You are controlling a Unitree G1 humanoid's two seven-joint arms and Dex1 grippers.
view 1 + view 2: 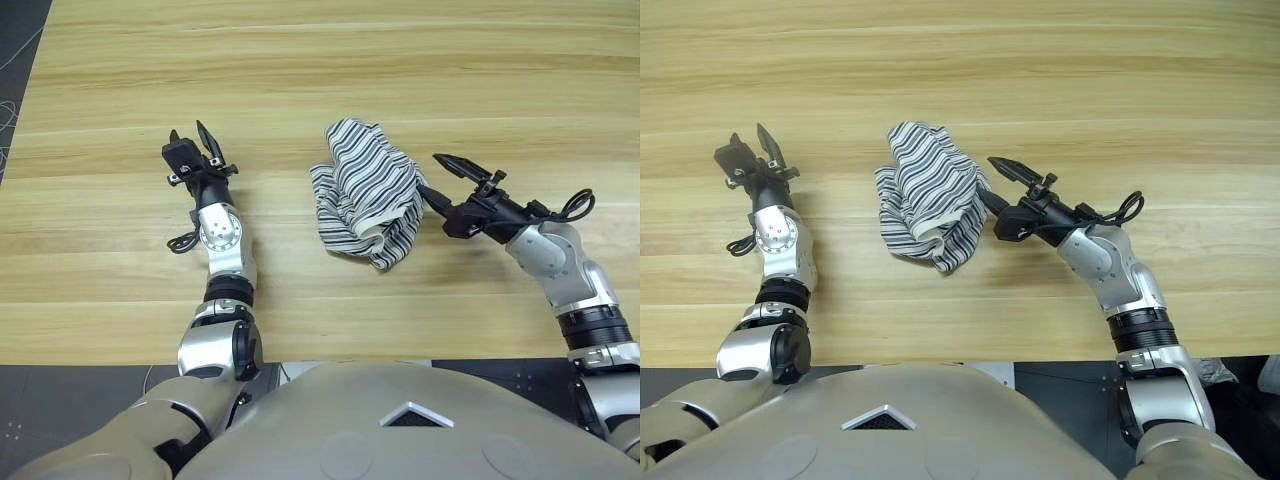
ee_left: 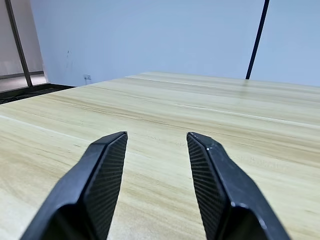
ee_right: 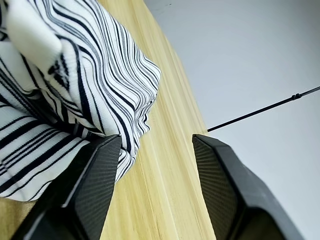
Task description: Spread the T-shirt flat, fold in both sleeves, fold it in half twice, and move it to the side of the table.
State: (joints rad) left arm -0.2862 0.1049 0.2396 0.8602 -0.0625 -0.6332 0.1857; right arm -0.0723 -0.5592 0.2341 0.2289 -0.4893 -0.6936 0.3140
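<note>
Striped T-shirt (image 1: pixel 362 195) crumpled in a heap on the wooden table (image 1: pixel 300 60). Right gripper (image 1: pixel 430 173) just right of the T-shirt, fingers spread, one finger against the cloth edge. Left gripper (image 1: pixel 190 132) well left of the T-shirt, fingers spread, holding nothing.

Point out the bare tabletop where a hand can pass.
Bare: the far half of the light wooden table beyond everything; the strip between the left hand and the crumpled black-and-white striped T-shirt. Crowded: the right hand at the shirt's edge.
</note>
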